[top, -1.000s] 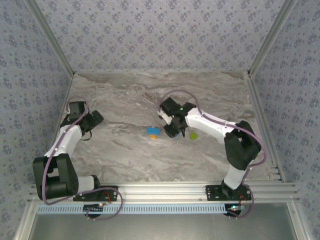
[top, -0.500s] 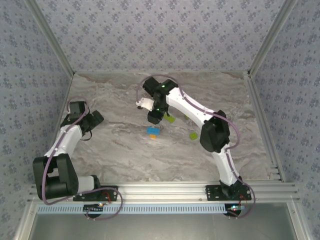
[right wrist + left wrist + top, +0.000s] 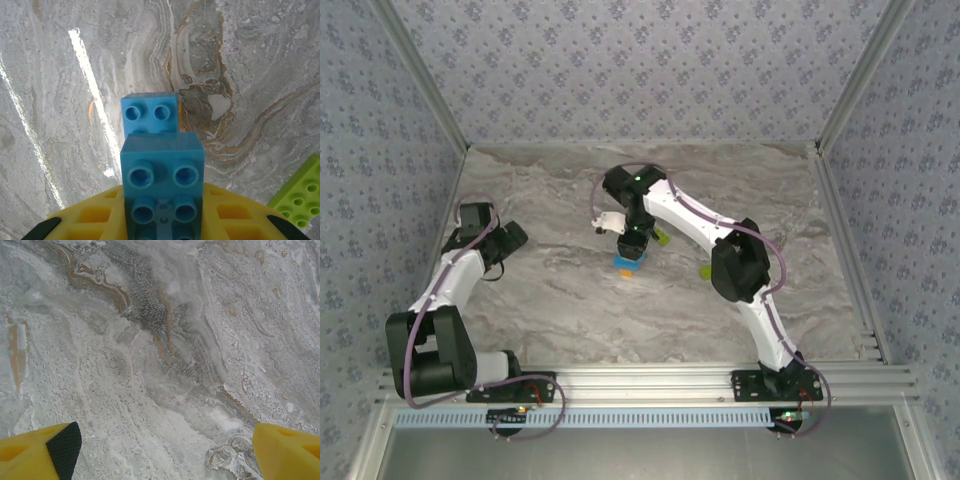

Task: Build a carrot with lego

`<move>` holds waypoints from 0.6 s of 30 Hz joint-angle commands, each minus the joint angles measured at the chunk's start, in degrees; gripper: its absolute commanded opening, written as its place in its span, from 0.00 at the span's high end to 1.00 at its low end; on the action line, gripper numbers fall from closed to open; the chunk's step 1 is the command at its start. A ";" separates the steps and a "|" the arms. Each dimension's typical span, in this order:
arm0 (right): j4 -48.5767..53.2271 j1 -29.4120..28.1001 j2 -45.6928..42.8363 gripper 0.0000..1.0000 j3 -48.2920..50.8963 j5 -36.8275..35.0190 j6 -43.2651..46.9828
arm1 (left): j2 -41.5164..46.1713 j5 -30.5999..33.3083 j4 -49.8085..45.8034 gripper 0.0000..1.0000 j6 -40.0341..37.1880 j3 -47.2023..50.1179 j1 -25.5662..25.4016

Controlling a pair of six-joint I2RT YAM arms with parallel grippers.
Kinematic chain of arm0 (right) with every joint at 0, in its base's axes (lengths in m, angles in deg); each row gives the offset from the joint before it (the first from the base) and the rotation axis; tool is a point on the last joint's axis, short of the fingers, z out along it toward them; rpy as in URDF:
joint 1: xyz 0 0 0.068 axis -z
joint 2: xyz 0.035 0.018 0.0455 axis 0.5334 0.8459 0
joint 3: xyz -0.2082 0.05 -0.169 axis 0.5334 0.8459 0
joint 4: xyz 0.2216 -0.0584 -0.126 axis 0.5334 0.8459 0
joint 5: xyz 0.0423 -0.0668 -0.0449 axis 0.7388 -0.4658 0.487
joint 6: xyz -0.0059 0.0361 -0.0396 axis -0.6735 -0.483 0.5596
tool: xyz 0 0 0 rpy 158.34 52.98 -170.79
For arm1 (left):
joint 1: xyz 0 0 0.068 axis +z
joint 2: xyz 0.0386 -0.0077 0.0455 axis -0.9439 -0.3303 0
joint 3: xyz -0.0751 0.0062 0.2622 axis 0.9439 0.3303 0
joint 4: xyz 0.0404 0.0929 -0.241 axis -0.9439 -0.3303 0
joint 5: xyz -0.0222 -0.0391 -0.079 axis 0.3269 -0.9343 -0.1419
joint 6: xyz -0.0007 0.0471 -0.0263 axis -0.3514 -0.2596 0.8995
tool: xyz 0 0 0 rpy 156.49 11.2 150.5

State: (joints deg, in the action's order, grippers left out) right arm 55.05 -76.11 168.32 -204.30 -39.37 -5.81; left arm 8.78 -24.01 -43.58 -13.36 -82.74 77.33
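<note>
Right wrist view: right gripper is pinching a blue brick. A second blue brick is lying on the table straight ahead of the fingers, just beyond. Left gripper is hanging spread, well apart.

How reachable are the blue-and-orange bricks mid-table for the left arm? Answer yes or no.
Probably not. The right gripper, shut on a blue brick, hovers directly over the blue-and-orange bricks; the open left gripper would likely hit it.
</note>
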 commanded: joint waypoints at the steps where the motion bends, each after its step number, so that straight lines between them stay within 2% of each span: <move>1: 0.76 -0.24 0.77 0.74 0.19 1.64 1.28 | -0.41 -0.05 -0.08 0.10 -1.14 -1.94 -0.26; 18: -0.47 -0.89 3.30 0.74 -0.07 2.65 1.04 | -0.69 -0.05 0.01 0.10 -1.23 -1.94 -0.25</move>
State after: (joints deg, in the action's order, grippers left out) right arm 54.24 -76.55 169.90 -204.30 -38.21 -5.79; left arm 8.52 -24.01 -43.56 -13.38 -82.74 77.33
